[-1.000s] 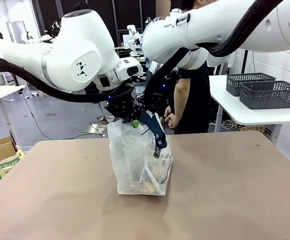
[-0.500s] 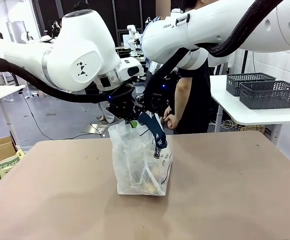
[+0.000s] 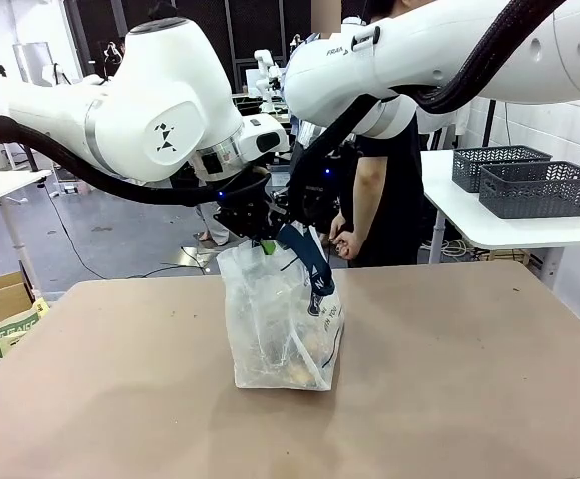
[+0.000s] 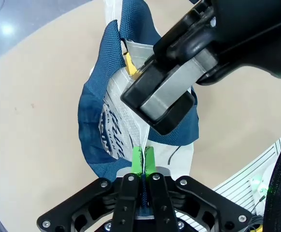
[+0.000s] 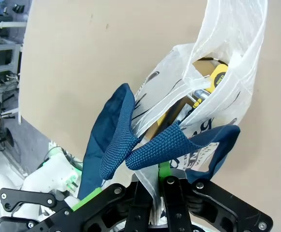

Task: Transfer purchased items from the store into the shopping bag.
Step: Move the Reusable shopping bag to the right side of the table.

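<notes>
You have the bag (image 3: 282,324) standing upright on the brown table (image 3: 469,399), near its middle, with both grippers at its top. Your left gripper (image 3: 266,242) is clamped on the bag's upper edge: in the left wrist view its green pads (image 4: 137,160) are pressed together with the clear plastic and a blue handle (image 4: 89,121) pinched between them. Your right gripper (image 3: 309,222) is closed too; in the right wrist view its fingers (image 5: 165,186) pinch the bag's rim where the other blue handle (image 5: 174,145) crosses.

Through the open mouth in that view you can see the items (image 5: 209,79) inside the bag: a yellow tape measure with a dark round label and a brownish carton, both too small to read. The bag carries a navy logo (image 3: 325,311) with white lettering; only fragments show on the creased plastic and you cannot read a brand.

The right arm bears the word "FRANKA" (image 3: 337,46), partly visible. A person (image 3: 384,190) stands at the far edge, one hand (image 3: 343,241) near the bag's top. Two dark mesh baskets (image 3: 529,180) sit on a white side table (image 3: 509,228).
</notes>
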Controlling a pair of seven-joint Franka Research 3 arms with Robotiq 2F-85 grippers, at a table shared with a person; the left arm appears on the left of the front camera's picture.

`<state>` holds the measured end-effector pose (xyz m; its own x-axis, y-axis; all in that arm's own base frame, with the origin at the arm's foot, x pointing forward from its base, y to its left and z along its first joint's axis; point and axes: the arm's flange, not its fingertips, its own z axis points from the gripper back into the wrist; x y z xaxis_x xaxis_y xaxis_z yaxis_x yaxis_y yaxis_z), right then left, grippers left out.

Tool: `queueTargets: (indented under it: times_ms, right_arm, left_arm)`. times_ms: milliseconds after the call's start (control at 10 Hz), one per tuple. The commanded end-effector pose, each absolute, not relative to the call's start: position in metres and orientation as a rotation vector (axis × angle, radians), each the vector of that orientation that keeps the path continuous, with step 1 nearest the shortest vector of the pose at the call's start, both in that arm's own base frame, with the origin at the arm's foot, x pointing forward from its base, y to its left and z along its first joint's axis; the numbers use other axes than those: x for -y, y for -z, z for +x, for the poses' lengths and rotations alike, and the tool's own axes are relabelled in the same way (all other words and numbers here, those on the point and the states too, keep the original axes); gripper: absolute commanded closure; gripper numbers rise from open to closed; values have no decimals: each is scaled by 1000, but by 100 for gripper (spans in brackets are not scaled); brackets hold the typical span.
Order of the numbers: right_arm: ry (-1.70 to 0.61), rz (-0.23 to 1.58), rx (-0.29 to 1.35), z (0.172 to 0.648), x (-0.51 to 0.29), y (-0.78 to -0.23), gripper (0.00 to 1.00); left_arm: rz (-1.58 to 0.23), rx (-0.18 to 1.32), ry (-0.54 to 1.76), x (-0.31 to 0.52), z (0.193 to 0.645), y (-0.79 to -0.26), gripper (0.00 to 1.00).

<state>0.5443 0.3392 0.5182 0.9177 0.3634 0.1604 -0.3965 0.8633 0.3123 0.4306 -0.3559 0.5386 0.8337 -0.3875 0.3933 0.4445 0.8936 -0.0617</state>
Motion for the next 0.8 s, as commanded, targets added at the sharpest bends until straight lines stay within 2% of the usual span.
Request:
queueTargets:
  times_ms: [0,500,700]
  right_arm:
    - [-456,411,92,548,-335,-526,100]
    - [-481,479,99,542,-307,-529,2]
    - [-486,519,110,542,-288,-532,0]
  left_arm:
    - [-154,382,441,355,430,-538,100]
    - [-154,382,441,355,430,-538,100]
    - [-154,382,441,355,430,-538,100]
